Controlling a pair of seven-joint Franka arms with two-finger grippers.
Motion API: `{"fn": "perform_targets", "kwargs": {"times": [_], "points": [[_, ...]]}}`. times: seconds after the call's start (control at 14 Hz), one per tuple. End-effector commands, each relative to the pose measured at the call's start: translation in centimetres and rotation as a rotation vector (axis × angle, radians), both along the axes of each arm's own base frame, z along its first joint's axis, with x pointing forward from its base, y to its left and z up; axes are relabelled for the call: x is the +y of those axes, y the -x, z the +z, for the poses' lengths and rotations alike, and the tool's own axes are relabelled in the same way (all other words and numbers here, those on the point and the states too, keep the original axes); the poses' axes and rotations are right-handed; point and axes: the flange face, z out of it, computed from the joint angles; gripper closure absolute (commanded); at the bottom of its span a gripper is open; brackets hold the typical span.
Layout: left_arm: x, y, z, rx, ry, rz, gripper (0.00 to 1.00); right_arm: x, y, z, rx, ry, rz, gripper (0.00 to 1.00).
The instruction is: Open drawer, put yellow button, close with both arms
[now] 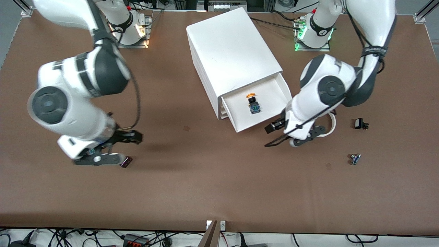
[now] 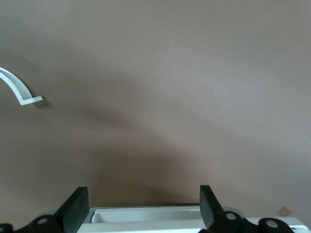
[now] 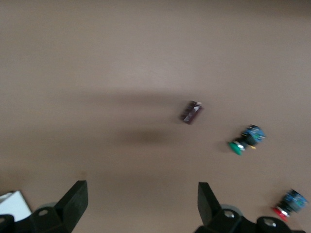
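The yellow button [image 1: 252,102] lies in the open drawer [image 1: 236,120]; bring the empty, wide-open left gripper [image 1: 272,135] and right gripper [image 1: 127,149] onto its front and push evenly

— Is anything blocking the front of the drawer [image 1: 255,109]?
— The left tool [image 1: 274,134] is hanging wide open just beside its front corner, toward the left arm's end of the bench [image 1: 212,178]; the yellow button [image 1: 253,103] is sitting inside.
— And the camera-side edge?
— Brown surface is lying bare there. The right tool [image 1: 132,145], spread wide, is hovering by a small dark part [image 1: 126,162].
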Motion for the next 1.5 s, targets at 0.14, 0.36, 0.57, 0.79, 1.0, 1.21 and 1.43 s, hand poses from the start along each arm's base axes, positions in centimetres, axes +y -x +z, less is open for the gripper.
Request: {"fn": "perform_targets", "kwargs": {"times": [0.14, 0.36, 0.57, 0.79, 1.0, 1.21, 1.43], "points": [[-2.0, 1.8, -3.0, -0.058, -0.04, -0.002, 0.0, -4.0, 1.1, 3.5, 0.022, -0.004, -0.012, 0.0], [-3.5, 3.3, -3.3, -0.043, -0.049, -0.035, 0.0, -8.4, 2.2, 5.3, 0.035, -0.001, -0.082, 0.0], [-4.2, 5.5, -3.4, -0.025, -0.059, -0.063, 0.0, -13.6, 4.0, 7.0, 0.023, -0.014, -0.141, 0.0], [-5.9, 7.6, -3.5, 0.026, -0.065, -0.102, 0.0, -17.3, 6.7, 9.6, -0.008, -0.017, -0.191, 0.0], [-7.4, 9.1, -3.0, 0.05, -0.065, -0.136, 0.0, -20.4, 8.5, 11.5, -0.044, -0.024, -0.159, 0.0], [-8.1, 10.1, -2.6, 0.081, -0.072, -0.152, 0.0, -20.9, 9.9, 13.0, -0.064, -0.02, -0.078, 0.0], [-8.8, 11.0, -2.2, 0.117, -0.039, -0.162, 0.0, -20.9, 10.4, 12.9, -0.03, -0.017, -0.066, 0.0]]}}
